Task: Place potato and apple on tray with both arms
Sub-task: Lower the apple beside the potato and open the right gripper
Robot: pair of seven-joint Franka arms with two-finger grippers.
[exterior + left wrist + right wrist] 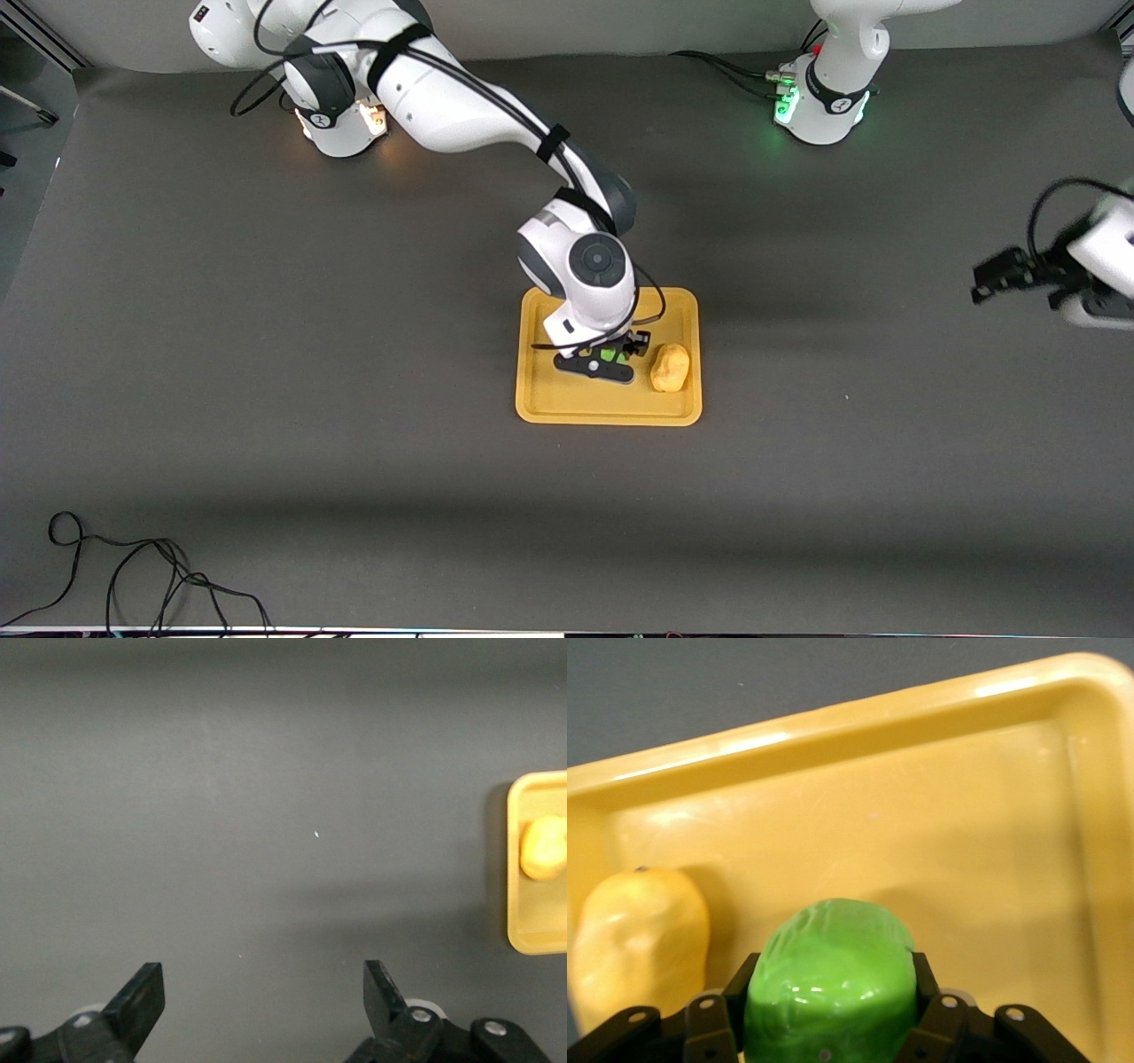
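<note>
The yellow-orange tray (542, 403) lies at the middle of the table. The yellow-tan potato (671, 368) rests in it, at the side toward the left arm's end. My right gripper (608, 361) is low over the tray, shut on the green apple (609, 354) beside the potato. The right wrist view shows the apple (833, 974) between the fingers of my right gripper (831, 997), with the potato (642, 935) and the tray's floor (921, 815) close by. My left gripper (981, 283) hangs open and empty over bare table toward the left arm's end. Its wrist view shows the gripper (264, 992), the tray's edge (523, 939) and the potato (542, 847).
A dark grey mat (266, 354) covers the table. A loose black cable (133, 576) lies at the near corner toward the right arm's end. The arm bases (819, 106) stand along the edge farthest from the front camera.
</note>
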